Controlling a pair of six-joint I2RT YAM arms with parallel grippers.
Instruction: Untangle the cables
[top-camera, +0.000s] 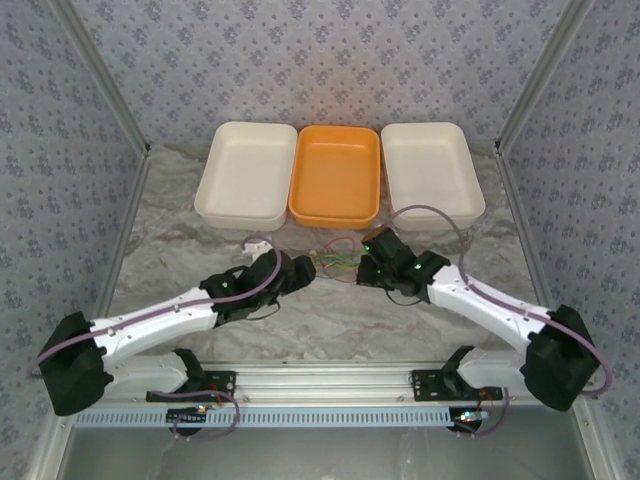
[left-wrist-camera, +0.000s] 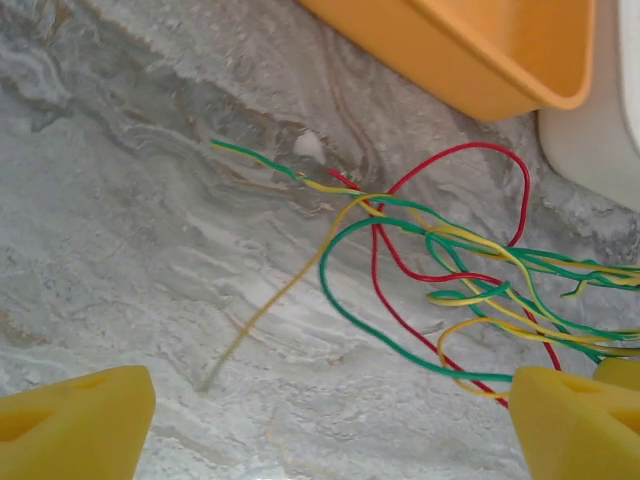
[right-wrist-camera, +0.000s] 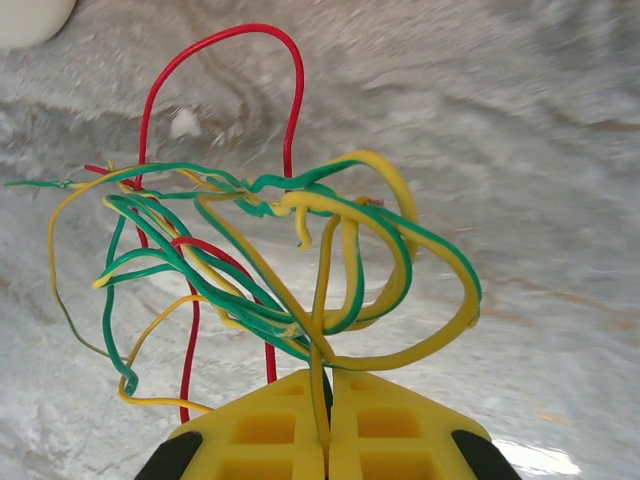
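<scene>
The cables (top-camera: 336, 261) are a small tangle of thin red, green and yellow wires on the marbled table, just in front of the orange tray. My right gripper (top-camera: 366, 266) is at the tangle's right side. In the right wrist view it (right-wrist-camera: 328, 388) is shut on yellow and green strands, and the loops (right-wrist-camera: 300, 250) rise in front of it. My left gripper (top-camera: 304, 272) is at the tangle's left side. In the left wrist view it (left-wrist-camera: 325, 428) is open with bare table between its yellow fingers (left-wrist-camera: 78, 425). The cables (left-wrist-camera: 460, 270) lie ahead and to its right, reaching the right finger.
Three trays stand in a row at the back: a cream one (top-camera: 240, 205), an orange one (top-camera: 337, 212) and another cream one (top-camera: 435, 212). The orange tray (left-wrist-camera: 470, 60) is close behind the tangle. Patterned walls and metal rails bound the table.
</scene>
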